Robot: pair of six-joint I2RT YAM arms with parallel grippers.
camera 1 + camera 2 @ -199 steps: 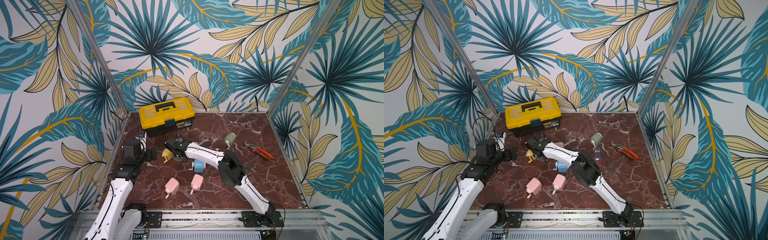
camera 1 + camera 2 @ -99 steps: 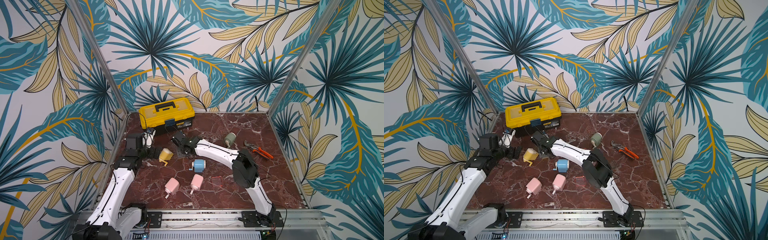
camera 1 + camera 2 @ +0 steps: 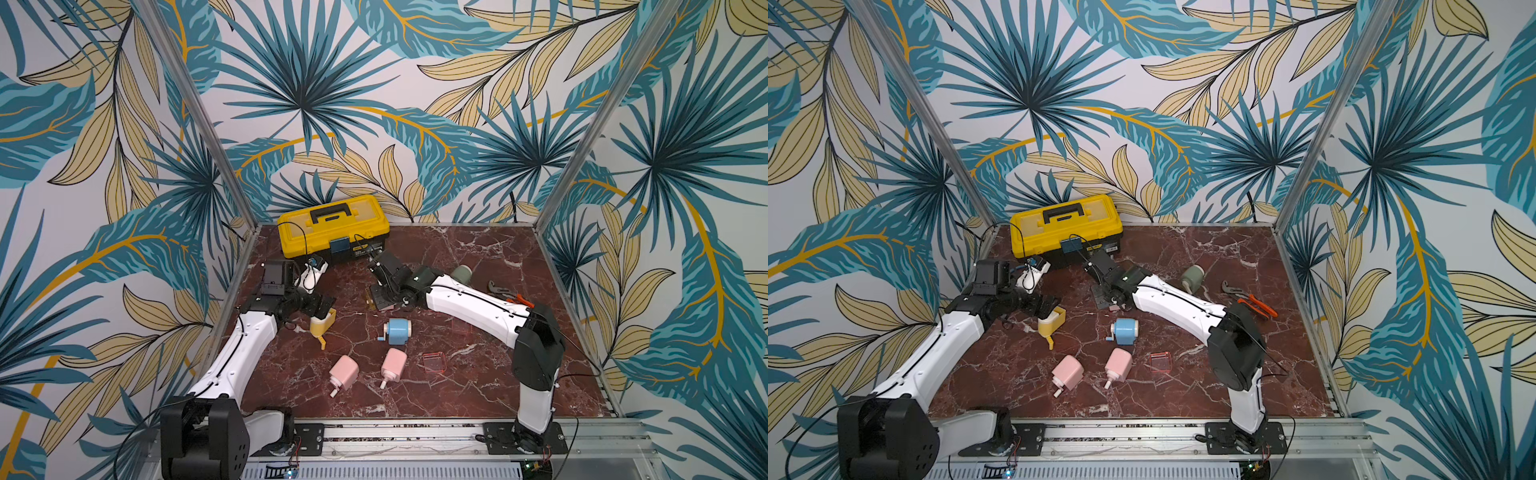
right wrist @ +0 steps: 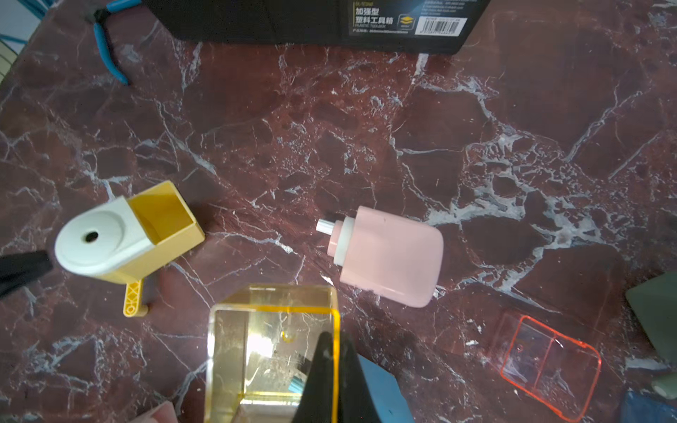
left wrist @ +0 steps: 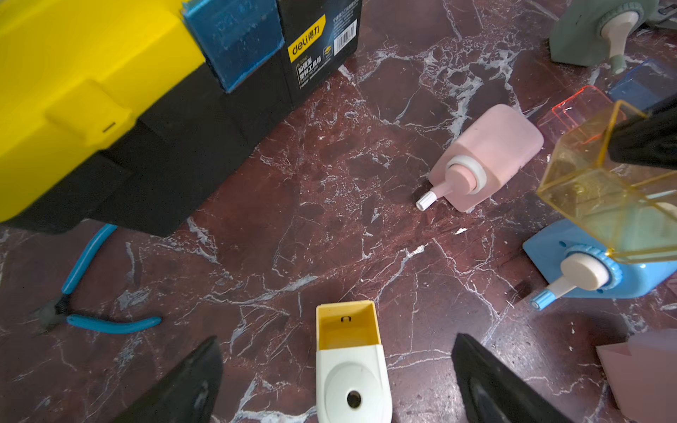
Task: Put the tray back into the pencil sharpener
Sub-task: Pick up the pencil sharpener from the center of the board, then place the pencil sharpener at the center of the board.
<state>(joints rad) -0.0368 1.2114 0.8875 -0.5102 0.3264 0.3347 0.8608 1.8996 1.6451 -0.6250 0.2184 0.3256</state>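
The yellow pencil sharpener rests on the marble at mid-left, its white front face and empty yellow slot showing. My left gripper is open, one finger either side of the sharpener's front without touching it. My right gripper is shut on one wall of the clear yellow tray. It holds the tray above the table, to the right of the sharpener and apart from it.
A yellow toolbox stands at the back. A blue sharpener, pink sharpeners and a clear red tray lie mid-table. A green sharpener and red pliers sit right. Blue cutters lie by the toolbox.
My right gripper has carried the tray to the right, away from the yellow sharpener. The left arm has reached forward, and the sharpener now sits a little nearer the front.
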